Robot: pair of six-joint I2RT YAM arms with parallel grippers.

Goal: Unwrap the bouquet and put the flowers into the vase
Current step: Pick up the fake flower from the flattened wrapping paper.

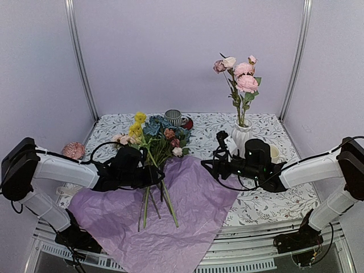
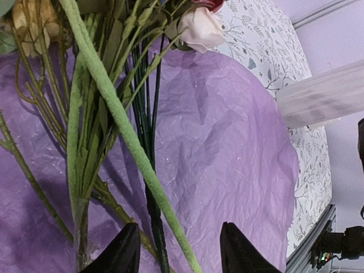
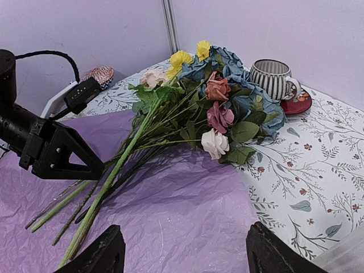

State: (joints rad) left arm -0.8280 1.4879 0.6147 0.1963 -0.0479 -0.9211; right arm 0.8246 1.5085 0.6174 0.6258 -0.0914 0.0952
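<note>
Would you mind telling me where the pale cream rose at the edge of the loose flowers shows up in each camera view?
Top external: the pale cream rose sits left of centre, at the right edge of the flowers.
Left wrist: at the top, right of centre.
Right wrist: near the middle, the lowest bloom.
Shared landmark: the purple tissue paper, spread open in all three views.

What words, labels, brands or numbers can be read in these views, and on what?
None readable. The vase, cup, paper and tablecloth carry no words, numbers or logos; the tablecloth's print is only leaves and sprigs.
</note>
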